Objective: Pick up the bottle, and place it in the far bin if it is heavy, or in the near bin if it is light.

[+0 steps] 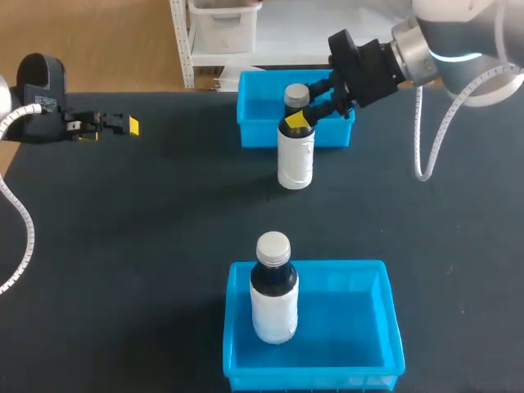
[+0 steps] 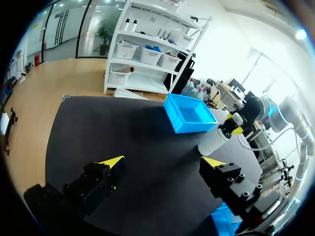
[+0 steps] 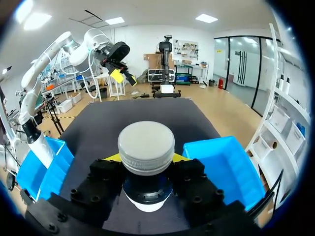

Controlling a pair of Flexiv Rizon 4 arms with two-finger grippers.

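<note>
On table (image 1: 123,246): two bottles (image 1: 295,164) (image 1: 273,307), two bins (image 1: 260,127) (image 1: 360,360)

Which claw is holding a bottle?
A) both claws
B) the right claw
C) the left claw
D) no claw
B: the right claw is closed on the neck of the bottle by the far bin, while the left claw is open and holds nothing.

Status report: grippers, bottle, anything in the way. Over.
Status: right gripper shut on bottle at its neck, upright just before far bin. My left gripper open, off to the side. A second bottle stands in near bin.
</note>
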